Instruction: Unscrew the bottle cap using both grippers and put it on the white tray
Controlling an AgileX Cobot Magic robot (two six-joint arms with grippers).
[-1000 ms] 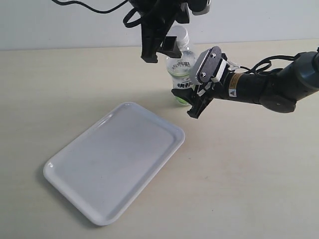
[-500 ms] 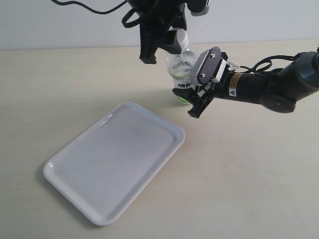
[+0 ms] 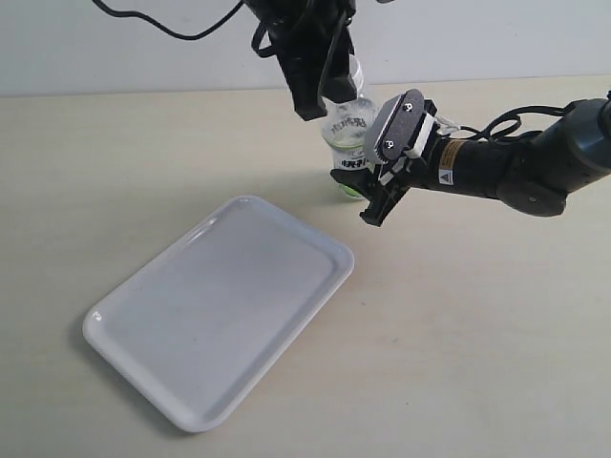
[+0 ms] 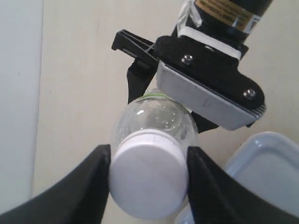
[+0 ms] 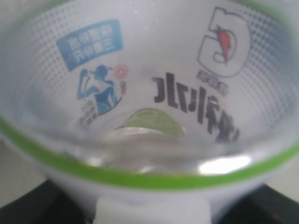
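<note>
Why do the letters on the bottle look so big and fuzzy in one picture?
Right wrist view: the camera is very close to the bottle, so its label looks huge and soft, with a glare patch. Left wrist view: the bottle cap is sharp. Exterior view: a soft shadow beside the white tray.

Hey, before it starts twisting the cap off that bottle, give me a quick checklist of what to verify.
1. Cap grip: left end effector closed on both sides of the bottle cap: ok.
2. Body hold: right end effector gripping the bottle low down: ok.
3. The bottle upright on the table: ok.
4. Drop spot: white tray bare: ok.
5. Cap tightness: cannot tell.
</note>
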